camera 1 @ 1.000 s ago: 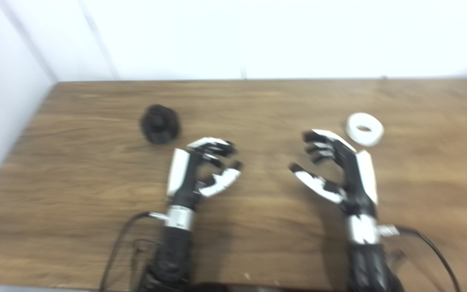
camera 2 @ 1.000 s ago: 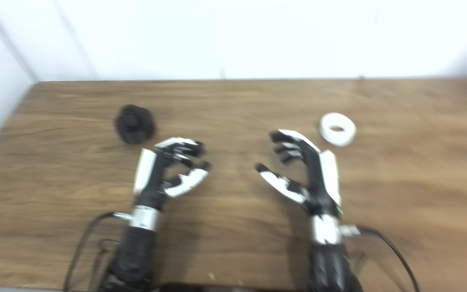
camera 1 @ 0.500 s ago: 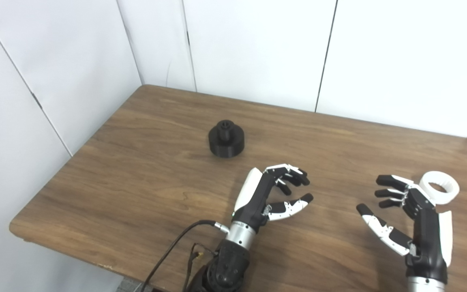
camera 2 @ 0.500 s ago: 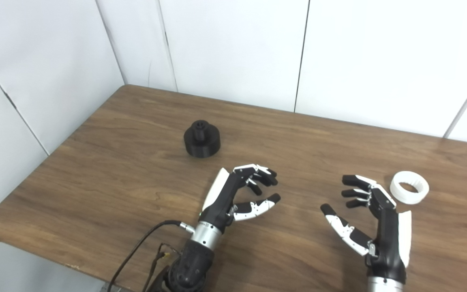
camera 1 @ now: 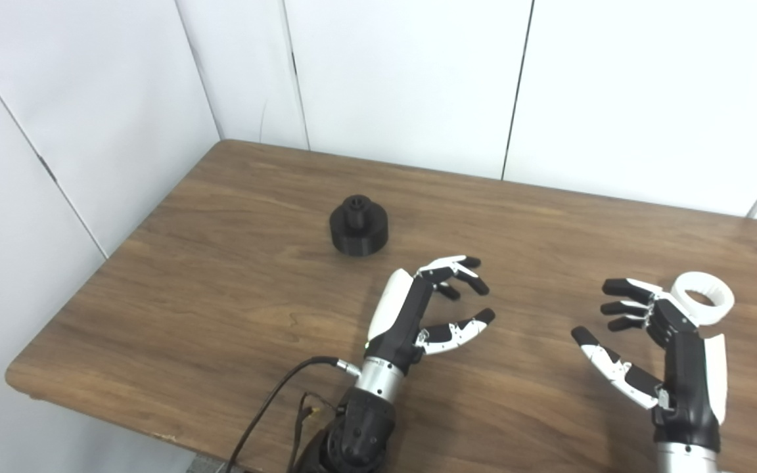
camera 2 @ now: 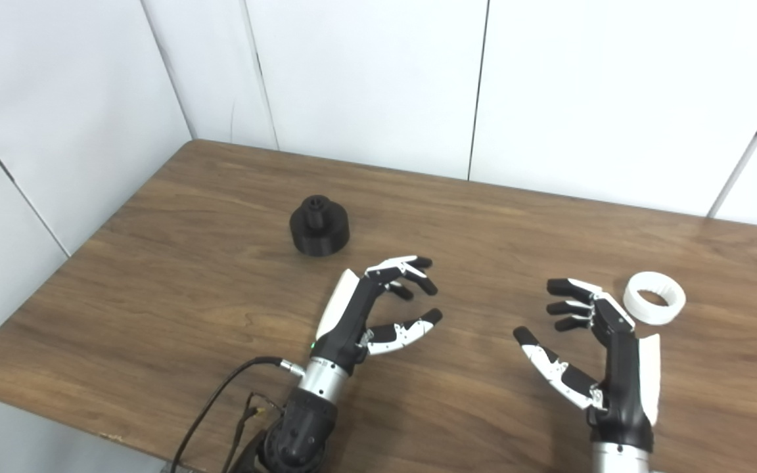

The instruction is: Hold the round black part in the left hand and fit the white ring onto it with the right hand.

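Since half a second ago the left hand (camera 1: pixel 428 309) has uncurled its fingers further; it is released, holding nothing. The right hand (camera 1: pixel 661 348) is likewise released, fingers spread. The matte, stepped round black part (camera 1: pixel 359 225) sits on the wood-grain desk (camera 1: pixel 221 295), beyond the left hand. The smooth white ring (camera 2: pixel 654 298) lies just beyond the right hand.

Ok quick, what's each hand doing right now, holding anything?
Left hand: open, holding nothing, short of the round black part.
Right hand: open, holding nothing, beside the white ring, not touching it.
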Controlling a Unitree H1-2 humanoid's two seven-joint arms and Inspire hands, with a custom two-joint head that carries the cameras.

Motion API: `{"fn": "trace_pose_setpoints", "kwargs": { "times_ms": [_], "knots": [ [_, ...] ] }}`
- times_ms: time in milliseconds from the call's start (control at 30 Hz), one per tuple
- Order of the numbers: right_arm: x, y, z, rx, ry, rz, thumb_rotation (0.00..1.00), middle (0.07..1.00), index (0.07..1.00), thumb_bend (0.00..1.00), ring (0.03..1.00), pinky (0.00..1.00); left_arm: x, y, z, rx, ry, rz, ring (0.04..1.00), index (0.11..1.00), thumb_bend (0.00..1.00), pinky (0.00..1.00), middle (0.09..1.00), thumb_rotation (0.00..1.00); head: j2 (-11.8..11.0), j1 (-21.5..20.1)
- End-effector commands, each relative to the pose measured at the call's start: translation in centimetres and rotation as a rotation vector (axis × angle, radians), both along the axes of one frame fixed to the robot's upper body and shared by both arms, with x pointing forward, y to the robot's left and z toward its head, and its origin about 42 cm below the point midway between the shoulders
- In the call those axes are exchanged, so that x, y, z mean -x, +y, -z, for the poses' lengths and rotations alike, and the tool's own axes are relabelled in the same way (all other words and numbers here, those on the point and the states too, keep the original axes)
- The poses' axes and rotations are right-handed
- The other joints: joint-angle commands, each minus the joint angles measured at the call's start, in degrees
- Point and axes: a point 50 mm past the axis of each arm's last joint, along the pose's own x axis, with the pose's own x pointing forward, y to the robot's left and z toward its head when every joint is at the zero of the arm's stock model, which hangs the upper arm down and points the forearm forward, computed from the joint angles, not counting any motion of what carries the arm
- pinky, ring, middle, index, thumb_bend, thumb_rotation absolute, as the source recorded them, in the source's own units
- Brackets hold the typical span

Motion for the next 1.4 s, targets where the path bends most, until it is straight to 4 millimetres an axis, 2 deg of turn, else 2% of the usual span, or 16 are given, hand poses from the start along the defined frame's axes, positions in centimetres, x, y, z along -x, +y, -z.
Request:
{"fn": "trace_pose_setpoints", "kwargs": {
  "times_ms": [0,167,300,533,767,867,967,1100,1167,1367],
  "knots": [
    [1.1,-1.9,2.9,0.039,0.094,0.022,0.09,0.664,0.645,0.63,0.582,0.47,-1.2,2.0,-2.3,-0.073,-0.085,-0.054,0.848,0.727,0.66,0.72,0.868,0.11,0.1,0.0],
    [1.1,-1.9,3.0,0.04,0.099,0.023,0.08,0.661,0.645,0.63,0.574,0.46,-1.7,3.9,-4.1,-0.128,-0.123,-0.094,0.866,0.803,0.7,0.73,0.895,0.17,0.0,0.1],
    [1.0,-1.8,3.1,0.037,0.098,0.018,0.08,0.66,0.645,0.63,0.57,0.46,-2.3,5.6,-5.8,-0.206,-0.171,-0.119,0.896,0.849,0.7,0.8,0.909,0.22,-0.1,0.2],
    [0.8,-1.8,3.1,0.037,0.098,0.02,0.07,0.659,0.642,0.63,0.575,0.46,-3.0,8.6,-8.3,-0.307,-0.206,-0.171,0.895,0.859,0.74,0.78,0.914,0.27,-0.2,0.2],
    [0.7,-1.9,3.2,0.037,0.105,0.017,0.08,0.664,0.646,0.63,0.579,0.47,-3.7,10.8,-9.4,-0.421,-0.206,-0.247,0.911,0.862,0.76,0.79,0.913,0.32,-0.4,0.6],
    [0.6,-1.9,3.3,0.04,0.108,0.017,0.08,0.661,0.645,0.63,0.575,0.46,-4.1,11.9,-9.8,-0.459,-0.199,-0.282,0.938,0.868,0.78,0.83,0.926,0.35,-0.5,0.8],
    [0.5,-1.7,3.3,0.041,0.11,0.018,0.09,0.66,0.643,0.63,0.572,0.46,-4.9,13.3,-10.1,-0.497,-0.184,-0.31,0.986,0.897,0.8,0.91,0.963,0.39,-0.6,1.0],
    [0.4,-1.6,3.3,0.039,0.107,0.012,0.09,0.661,0.642,0.62,0.575,0.46,-5.8,15.1,-10.6,-0.547,-0.167,-0.344,1.0,0.92,0.82,0.96,0.997,0.42,-0.6,1.0],
    [0.4,-1.5,3.3,0.037,0.108,0.009,0.09,0.664,0.644,0.62,0.58,0.46,-6.3,15.9,-10.7,-0.564,-0.167,-0.352,1.0,0.923,0.85,0.99,1.0,0.42,-0.8,1.0],
    [0.4,-1.4,3.4,0.036,0.114,0.009,0.1,0.668,0.646,0.62,0.588,0.47,-7.7,17.5,-10.9,-0.624,-0.12,-0.368,1.0,0.945,0.97,0.99,1.0,0.54,-0.8,0.7]
  ]
}}
